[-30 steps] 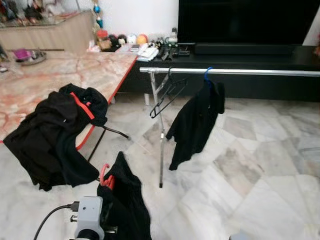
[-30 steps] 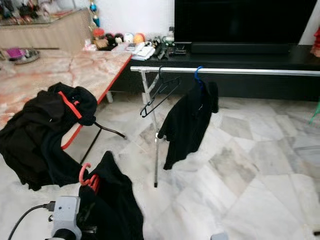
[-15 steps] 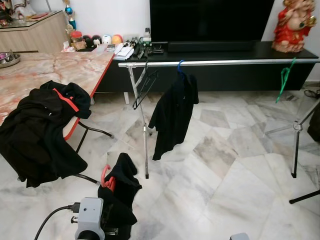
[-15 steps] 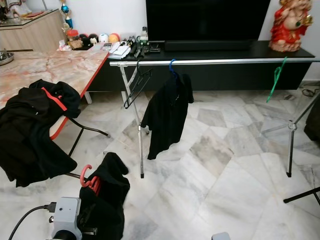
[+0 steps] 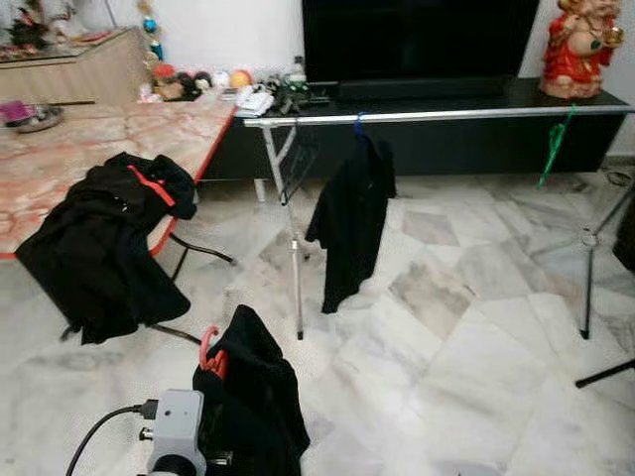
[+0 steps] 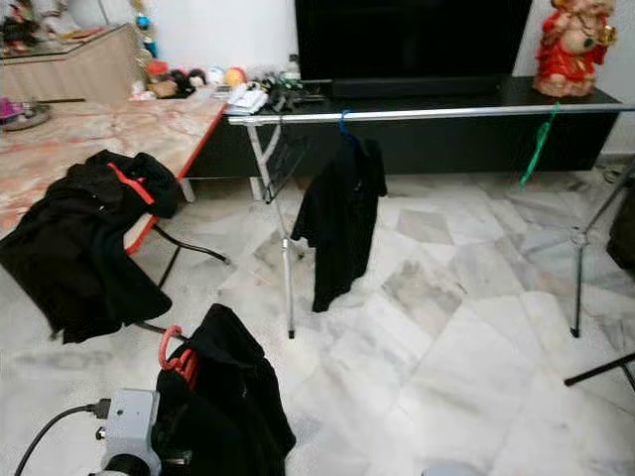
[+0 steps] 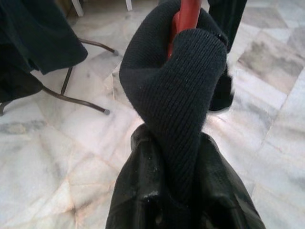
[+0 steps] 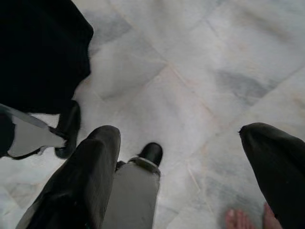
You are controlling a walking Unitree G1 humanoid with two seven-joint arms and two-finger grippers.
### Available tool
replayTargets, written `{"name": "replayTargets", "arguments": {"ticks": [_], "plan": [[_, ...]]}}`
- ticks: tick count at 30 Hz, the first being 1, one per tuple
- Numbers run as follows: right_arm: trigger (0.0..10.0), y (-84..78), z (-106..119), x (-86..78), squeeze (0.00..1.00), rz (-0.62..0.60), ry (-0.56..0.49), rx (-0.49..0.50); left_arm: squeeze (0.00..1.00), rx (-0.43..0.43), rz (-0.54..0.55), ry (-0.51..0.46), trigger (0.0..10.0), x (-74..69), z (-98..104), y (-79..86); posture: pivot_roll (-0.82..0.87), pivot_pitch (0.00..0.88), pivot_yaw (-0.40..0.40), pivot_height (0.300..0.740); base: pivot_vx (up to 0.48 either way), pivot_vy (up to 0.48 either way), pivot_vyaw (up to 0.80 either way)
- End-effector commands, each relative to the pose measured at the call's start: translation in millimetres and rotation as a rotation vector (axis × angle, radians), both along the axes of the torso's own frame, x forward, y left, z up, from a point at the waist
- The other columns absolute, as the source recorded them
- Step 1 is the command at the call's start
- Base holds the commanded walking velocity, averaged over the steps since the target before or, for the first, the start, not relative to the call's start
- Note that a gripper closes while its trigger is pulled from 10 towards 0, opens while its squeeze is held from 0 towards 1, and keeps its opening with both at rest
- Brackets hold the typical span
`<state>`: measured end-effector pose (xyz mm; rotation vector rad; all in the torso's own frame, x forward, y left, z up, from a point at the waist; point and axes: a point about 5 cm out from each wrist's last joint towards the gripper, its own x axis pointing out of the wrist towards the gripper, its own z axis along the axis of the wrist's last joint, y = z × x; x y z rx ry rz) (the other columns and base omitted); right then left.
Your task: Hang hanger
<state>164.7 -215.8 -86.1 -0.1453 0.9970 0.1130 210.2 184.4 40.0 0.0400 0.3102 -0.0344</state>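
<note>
Left wrist view looks along the left gripper, its two black fingers pinched on a dark knit garment draped over a red hanger, whose stem rises just above the cloth. The left eye view shows what the wrist camera cannot: the hanger's red hook curling out at the garment's upper left, the bundle held low in front of the robot above the marble floor.

The right wrist view gives the right gripper with its fingers spread wide apart over bare floor; a person's toes show at the frame's edge.

Farther off, a black jacket hangs over the edge of a marble-topped table. Beyond stands a silver clothes rail, carrying a black shirt on a blue hanger, an empty black hanger beside it, and a green hanger well apart towards the right. Behind is a black TV bench with a red statue.
</note>
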Motion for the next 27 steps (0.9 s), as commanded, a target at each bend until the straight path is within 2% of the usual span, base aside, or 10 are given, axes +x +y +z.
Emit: {"name": "replayTargets", "arguments": {"ticks": [1,15,20,27], "plan": [[10.0,1.5,-1,-2.3,0.0,-0.003,0.002,-0.001,0.0,0.003,-0.035,-0.055,10.0,9.3,13,-2.9,0.1,0.034,0.063,0.74,0.0,0.0,0.0],[10.0,0.5,-3,-8.5,0.0,-0.052,-0.015,-0.014,0.0,-0.012,-0.137,-0.069,10.0,20.0,24,-13.9,0.1,0.015,0.073,0.74,0.0,0.0,0.0],[10.0,0.4,1,-4.3,0.0,-0.12,-0.129,-0.034,0.0,-0.038,-0.226,-0.08,10.0,32.8,31,-26.7,0.09,0.0,0.078,0.74,0.0,0.0,0.0],[10.0,2.2,8,2.1,0.0,-0.098,-0.255,-0.054,0.0,-0.041,-0.303,-0.085,10.0,43.9,35,-37.9,0.08,0.0,0.072,0.74,0.0,0.0,0.0]]}}
